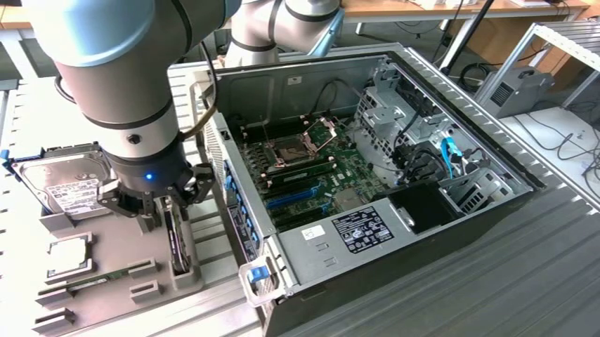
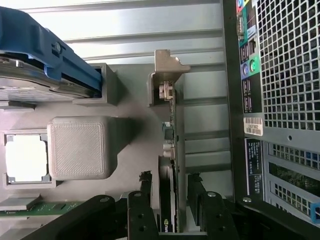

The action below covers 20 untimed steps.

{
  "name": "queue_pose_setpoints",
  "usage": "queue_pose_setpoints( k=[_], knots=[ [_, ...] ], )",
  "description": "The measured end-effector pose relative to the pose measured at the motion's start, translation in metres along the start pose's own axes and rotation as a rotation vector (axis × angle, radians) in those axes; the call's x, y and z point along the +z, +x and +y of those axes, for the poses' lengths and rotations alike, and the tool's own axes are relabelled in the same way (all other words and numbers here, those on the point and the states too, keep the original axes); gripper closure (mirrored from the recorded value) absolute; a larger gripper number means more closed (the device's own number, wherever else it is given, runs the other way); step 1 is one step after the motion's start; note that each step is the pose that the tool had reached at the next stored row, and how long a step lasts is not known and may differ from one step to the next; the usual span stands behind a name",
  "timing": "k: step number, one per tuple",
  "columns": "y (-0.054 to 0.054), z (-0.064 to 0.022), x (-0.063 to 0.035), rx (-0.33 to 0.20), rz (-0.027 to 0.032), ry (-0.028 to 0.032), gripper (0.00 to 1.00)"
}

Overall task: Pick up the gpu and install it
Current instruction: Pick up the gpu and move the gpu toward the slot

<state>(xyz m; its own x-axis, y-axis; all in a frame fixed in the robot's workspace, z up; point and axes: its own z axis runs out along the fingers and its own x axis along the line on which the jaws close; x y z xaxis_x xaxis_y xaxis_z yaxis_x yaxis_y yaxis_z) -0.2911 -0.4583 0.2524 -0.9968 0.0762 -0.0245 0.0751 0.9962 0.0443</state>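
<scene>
Currently the gpu stands on edge in a slot of the grey holder, on the exterior view's left of the open computer case. The jaws are spread, one to each side of the card, away from its silver bracket, pinching nothing. A hard drive stands farther back; a processor lies nearer.

The gpu stands on edge with 2 narrow gaps beside it, hemmed between the computer case and a grey block.
</scene>
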Motion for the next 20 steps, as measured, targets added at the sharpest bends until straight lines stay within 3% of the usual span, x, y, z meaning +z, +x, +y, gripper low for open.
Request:
queue_pose_setpoints(
  k=[9, 20],
  knots=[
    [0.0008, 0.0003, 0.0089, 0.000, 0.0000, 0.0003, 0.58],
    [0.0011, 0.0002, 0.0100, 0.000, 0.0000, 0.0003, 0.58]
  ],
)
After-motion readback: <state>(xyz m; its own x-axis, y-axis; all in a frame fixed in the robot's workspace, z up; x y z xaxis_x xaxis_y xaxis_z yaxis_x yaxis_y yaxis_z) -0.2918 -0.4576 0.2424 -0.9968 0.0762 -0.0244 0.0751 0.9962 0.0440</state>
